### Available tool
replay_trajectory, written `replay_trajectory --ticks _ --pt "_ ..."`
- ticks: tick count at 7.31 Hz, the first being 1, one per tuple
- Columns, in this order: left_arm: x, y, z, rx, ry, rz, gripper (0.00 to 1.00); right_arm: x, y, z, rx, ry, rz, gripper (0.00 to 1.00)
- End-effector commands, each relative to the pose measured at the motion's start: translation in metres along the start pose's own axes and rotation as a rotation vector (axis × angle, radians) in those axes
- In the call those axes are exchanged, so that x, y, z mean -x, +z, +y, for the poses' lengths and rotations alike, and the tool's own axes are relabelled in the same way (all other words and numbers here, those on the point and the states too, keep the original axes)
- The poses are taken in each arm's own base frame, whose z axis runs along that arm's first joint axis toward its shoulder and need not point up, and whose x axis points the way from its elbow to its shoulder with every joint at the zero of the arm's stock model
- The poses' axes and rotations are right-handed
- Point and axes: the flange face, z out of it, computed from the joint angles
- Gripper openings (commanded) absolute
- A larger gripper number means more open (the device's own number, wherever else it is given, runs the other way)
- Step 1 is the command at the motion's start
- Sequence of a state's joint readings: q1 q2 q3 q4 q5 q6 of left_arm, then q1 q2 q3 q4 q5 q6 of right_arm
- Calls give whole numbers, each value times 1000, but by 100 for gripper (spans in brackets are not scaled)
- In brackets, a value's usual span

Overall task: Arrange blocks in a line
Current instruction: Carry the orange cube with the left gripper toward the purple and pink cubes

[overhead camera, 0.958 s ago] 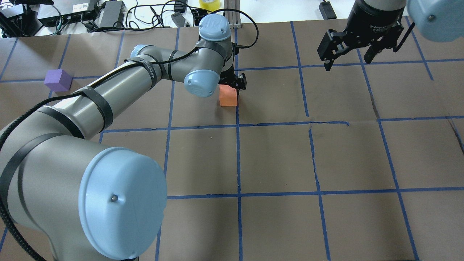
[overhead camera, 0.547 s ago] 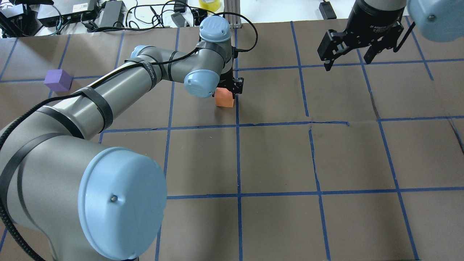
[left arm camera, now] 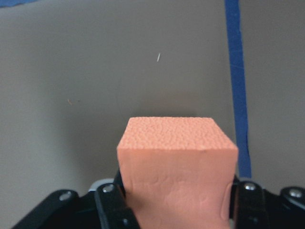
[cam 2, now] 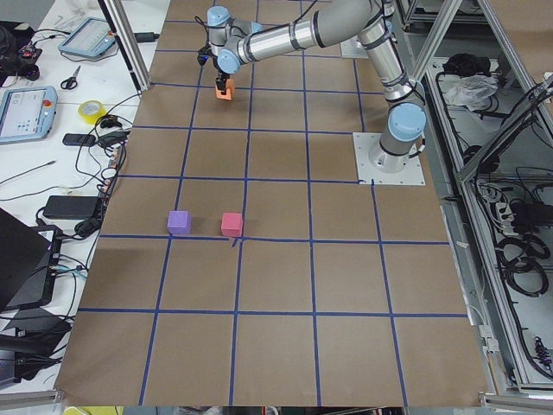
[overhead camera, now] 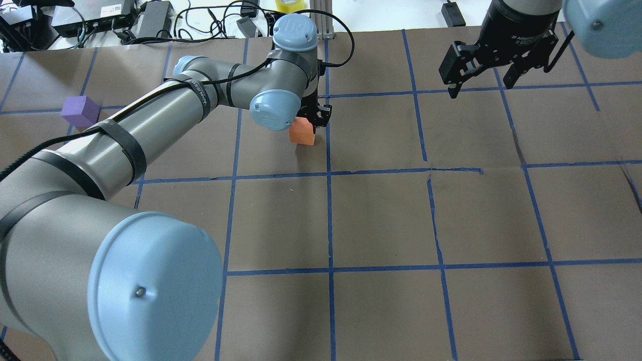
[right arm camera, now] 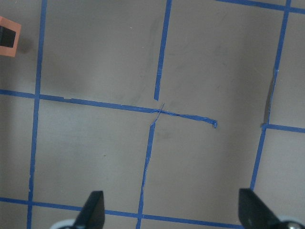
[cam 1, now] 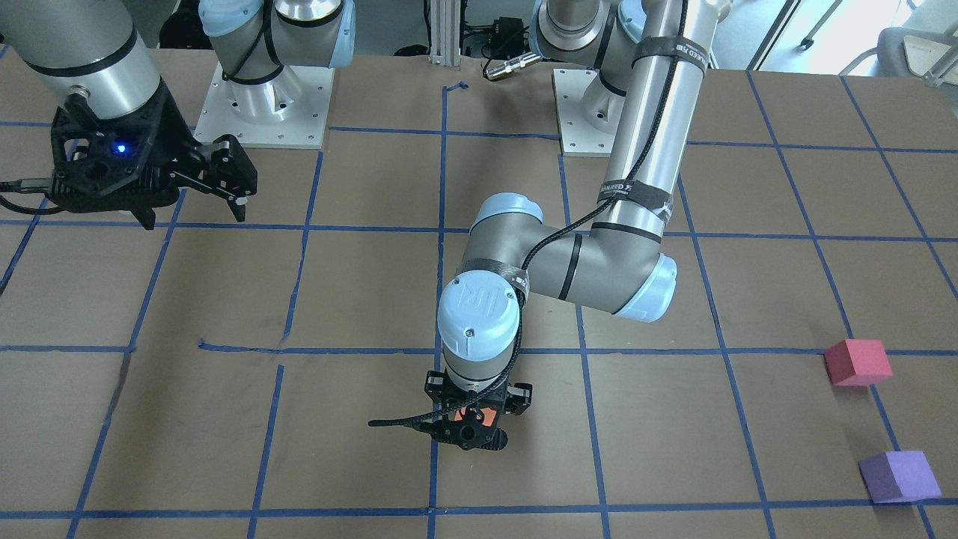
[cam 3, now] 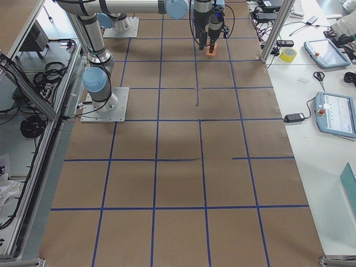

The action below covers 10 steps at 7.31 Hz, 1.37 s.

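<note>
Brown paper is covering the table [overhead camera: 381,215], and blue tape lines [overhead camera: 329,220] are dividing it into squares.

Left arm: it is reaching toward the far middle of the table. The left gripper [cam 1: 477,408] is pointing downward with its jaws clamping the orange block [overhead camera: 301,132] on two opposite sides. The wrist view is showing the block filling the gap between both fingers [left arm camera: 110,205], with one blue tape line running just beside it. The block's shadow is falling on the paper apart from it, so the block is appearing to hang off the surface.

Right arm: the right gripper [overhead camera: 481,89] is hanging above the table's far right area, jaws spread wide and holding nothing.

Remaining blocks: the red-pink block [cam 1: 858,362] and the purple block [cam 1: 898,477] are sitting on the paper at the robot's left end, near each other but not touching, and well apart from the orange block.
</note>
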State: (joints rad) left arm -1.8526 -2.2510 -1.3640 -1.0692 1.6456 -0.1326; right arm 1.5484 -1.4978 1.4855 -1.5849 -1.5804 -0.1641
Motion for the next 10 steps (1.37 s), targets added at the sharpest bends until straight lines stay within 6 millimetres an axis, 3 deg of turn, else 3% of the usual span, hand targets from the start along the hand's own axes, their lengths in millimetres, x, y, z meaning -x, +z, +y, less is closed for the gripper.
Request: replay_trajectory --ticks 1,3,4,6,7,8,9,10 --pt "55 -21 -10 -22 -81 -34 18 1 0 0 -1 -1 -2 100" --pt "188 -54 -27 -59 -238 -48 16 0 0 0 -1 -1 1 100" --pt "245 -64 -25 -73 -291 -64 14 -1 1 0 1 -1 4 100" --pt "380 -72 0 -45 -417 -56 10 -1 -1 0 -3 4 -1 100" --pt "430 -70 16 -27 -398 -54 8 -2 2 -1 2 1 2 100" --pt "467 -63 27 -13 -383 -56 5 -1 -1 0 -1 4 1 100" --pt "501 -55 35 -1 -341 -54 5 -2 1 0 3 2 4 100" --pt "520 -46 41 -13 -338 1 4 -1 0 -1 -2 1 2 100"
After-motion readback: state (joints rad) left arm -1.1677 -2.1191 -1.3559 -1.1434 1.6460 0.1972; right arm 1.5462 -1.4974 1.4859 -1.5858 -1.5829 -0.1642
